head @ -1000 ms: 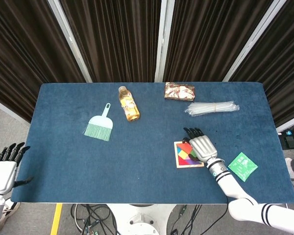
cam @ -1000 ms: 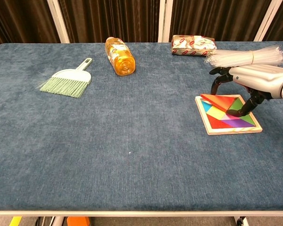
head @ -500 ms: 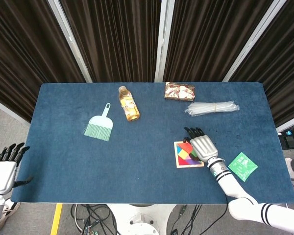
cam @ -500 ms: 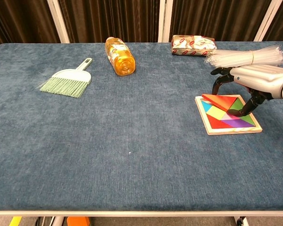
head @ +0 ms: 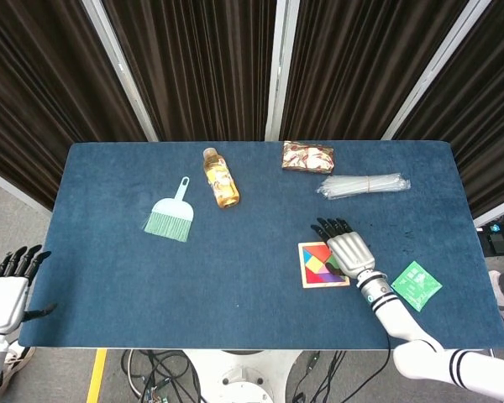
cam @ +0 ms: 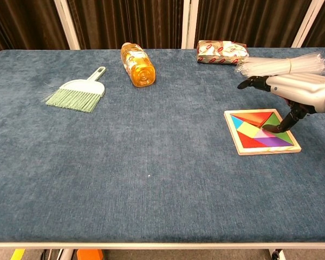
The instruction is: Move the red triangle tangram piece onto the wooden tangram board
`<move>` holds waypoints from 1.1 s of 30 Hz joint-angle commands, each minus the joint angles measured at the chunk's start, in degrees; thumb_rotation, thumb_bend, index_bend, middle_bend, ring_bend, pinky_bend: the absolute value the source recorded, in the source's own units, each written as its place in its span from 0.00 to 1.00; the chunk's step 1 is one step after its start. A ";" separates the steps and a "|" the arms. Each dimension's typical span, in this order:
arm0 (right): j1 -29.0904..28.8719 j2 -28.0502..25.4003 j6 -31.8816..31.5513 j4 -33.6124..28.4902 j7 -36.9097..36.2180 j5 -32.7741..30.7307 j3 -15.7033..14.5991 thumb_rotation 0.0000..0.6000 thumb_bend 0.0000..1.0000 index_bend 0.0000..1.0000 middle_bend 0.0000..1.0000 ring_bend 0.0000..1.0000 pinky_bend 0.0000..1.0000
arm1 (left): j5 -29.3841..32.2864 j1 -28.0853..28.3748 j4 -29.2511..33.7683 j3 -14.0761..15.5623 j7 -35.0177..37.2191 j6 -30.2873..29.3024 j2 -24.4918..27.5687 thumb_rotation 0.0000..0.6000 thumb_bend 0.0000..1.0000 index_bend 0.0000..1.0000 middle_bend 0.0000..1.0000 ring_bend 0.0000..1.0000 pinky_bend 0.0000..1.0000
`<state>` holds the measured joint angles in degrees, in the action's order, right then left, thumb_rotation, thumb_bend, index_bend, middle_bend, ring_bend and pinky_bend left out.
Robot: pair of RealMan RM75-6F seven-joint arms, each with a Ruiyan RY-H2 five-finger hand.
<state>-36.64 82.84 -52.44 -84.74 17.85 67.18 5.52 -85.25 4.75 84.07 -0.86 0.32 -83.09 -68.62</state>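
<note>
The red triangle lies flat in the far part of the wooden tangram board, among the other coloured pieces. My right hand hovers over the board's right side with its fingers stretched out and lifted off the piece; only the thumb tip touches the board near the middle. It holds nothing. In the head view the same right hand covers the right edge of the board, with the red triangle beside it. My left hand hangs open off the table's left edge.
A green hand brush, an orange bottle on its side, a wrapped snack packet and a clear plastic bundle lie across the far half. A green sachet sits right of the board.
The right hand's fingers have lifted off the red triangle and straightened. The triangle, tilted on the board's far edge before, now lies flat in the board. The left hand is unchanged.
</note>
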 commanded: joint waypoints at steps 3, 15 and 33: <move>0.11 -0.81 -0.81 -1.49 -1.68 1.38 0.46 1.00 0.23 0.06 0.00 0.00 0.00 | -0.11 0.00 0.09 -0.02 -0.04 -0.11 0.03 1.00 0.00 0.15 0.08 0.02 0.12; -1.92 1.21 1.39 0.81 -2.24 0.69 1.56 1.00 0.19 0.03 0.00 0.00 0.00 | 0.01 -0.23 0.05 -0.11 0.32 -0.45 0.30 1.00 0.00 0.15 0.08 0.02 0.12; -1.74 1.16 0.37 1.24 -1.13 -0.80 1.42 1.00 0.19 0.02 0.00 0.00 0.00 | -0.09 -0.19 0.24 -0.16 0.18 -0.42 0.35 1.00 0.00 0.15 0.08 0.02 0.12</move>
<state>-38.43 84.06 -51.99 -83.43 16.79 66.30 6.92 -85.34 4.56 84.32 -1.02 0.49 -83.51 -68.26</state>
